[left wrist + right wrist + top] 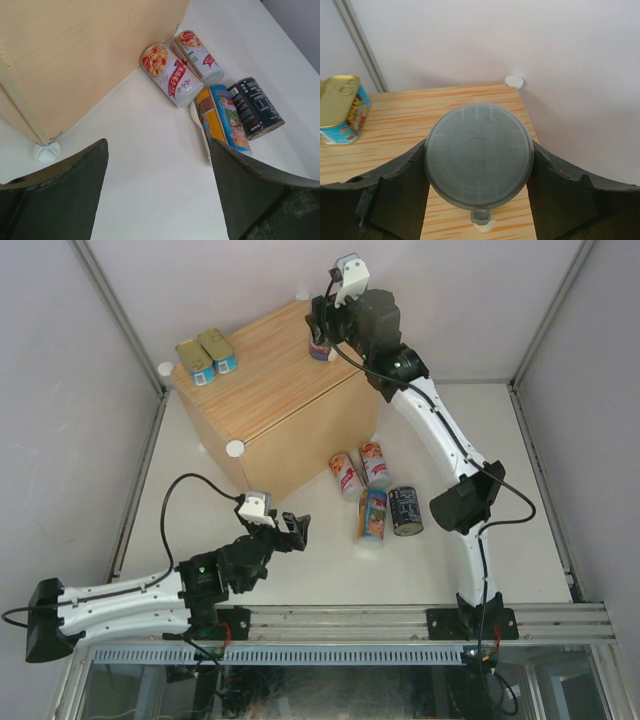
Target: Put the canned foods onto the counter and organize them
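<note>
Right fingers (pixel 560 190) seemingly pinch a grey-lidded can (pixel 479 155) on the counter (pixel 395 115); left fingers (pixel 65 190) spread.

Overhead view, wrist cameras close, sharing counter (pixel 270 370)

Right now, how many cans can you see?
7. Two flat tins on the counter's left corner; one lidded can in the right tool; four lying on the table: two red-white cans, an orange-blue can, a dark can.

Bare table (pixel 330 575) runs from the left gripper (pixel 295 530) to the fallen cans (pixel 374 512) at two o'clock; the counter (pixel 270 390) apparently blocks twelve.
</note>
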Available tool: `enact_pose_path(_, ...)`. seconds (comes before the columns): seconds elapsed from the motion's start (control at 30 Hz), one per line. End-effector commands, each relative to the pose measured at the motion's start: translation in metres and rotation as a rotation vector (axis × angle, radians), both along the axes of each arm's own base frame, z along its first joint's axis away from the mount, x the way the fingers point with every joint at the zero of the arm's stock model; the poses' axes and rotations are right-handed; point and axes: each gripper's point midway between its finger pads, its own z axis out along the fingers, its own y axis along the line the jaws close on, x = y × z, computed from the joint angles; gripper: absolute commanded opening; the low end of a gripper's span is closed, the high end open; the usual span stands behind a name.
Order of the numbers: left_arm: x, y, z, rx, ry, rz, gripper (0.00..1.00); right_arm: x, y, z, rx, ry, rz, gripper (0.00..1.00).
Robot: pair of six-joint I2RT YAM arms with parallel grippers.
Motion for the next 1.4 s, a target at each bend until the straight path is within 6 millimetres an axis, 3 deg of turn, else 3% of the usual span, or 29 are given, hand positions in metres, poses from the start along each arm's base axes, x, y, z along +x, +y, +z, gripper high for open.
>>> enact_pose_path(0.0, 0.008, -0.004, 0.007, -0.046, -0.072, 0.027, 0.86, -0.008, -0.019, 0.093, 0.186, -0.225, 0.031, 0.0)
enact_pose_path(0.43, 0.013, -0.02, -0.004, -0.018, -0.083, 0.015, 0.86, 0.016, -0.01, 0.065, 0.17, -0.2, 0.046, 0.01)
enact_pose_path(0.53, 0.013, -0.021, -0.004, -0.018, -0.082, 0.015, 0.87, 0.02, -0.005, 0.057, 0.158, -0.193, 0.048, 0.08)
enact_pose_path(0.8, 0.015, -0.022, -0.003, -0.012, -0.087, 0.023, 0.87, 0.033, 0.006, 0.033, 0.15, -0.164, 0.055, 0.54)
enact_pose_path(0.93, 0.016, -0.021, -0.003, -0.007, -0.09, 0.029, 0.87, 0.039, 0.008, 0.022, 0.148, -0.149, 0.05, 0.72)
enact_pose_path(1.37, 0.017, -0.027, 0.001, 0.0, -0.091, 0.024, 0.87, 0.039, 0.006, 0.025, 0.165, -0.155, 0.053, 0.82)
